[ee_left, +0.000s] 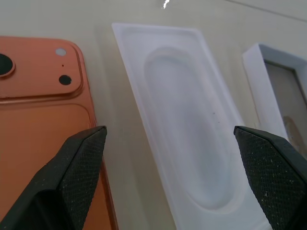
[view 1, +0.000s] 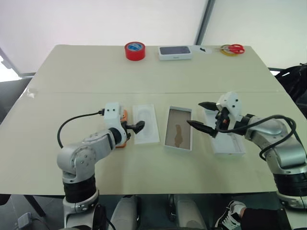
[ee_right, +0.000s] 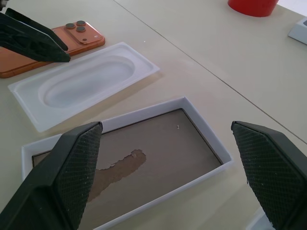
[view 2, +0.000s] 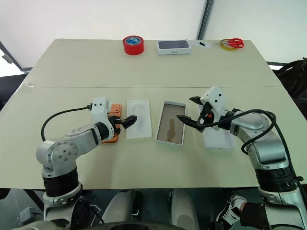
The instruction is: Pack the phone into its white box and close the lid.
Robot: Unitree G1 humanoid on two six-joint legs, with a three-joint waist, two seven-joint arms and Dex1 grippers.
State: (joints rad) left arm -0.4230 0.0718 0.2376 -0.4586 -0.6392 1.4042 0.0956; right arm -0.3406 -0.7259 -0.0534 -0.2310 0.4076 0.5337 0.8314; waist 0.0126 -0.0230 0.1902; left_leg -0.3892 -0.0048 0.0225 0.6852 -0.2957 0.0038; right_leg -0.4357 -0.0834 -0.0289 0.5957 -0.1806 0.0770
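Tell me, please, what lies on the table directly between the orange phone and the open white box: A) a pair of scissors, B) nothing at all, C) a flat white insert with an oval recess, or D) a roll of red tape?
C: the flat white insert with its oval recess lies between the phone and the white box, while the red tape and scissors sit at the table's far edge.
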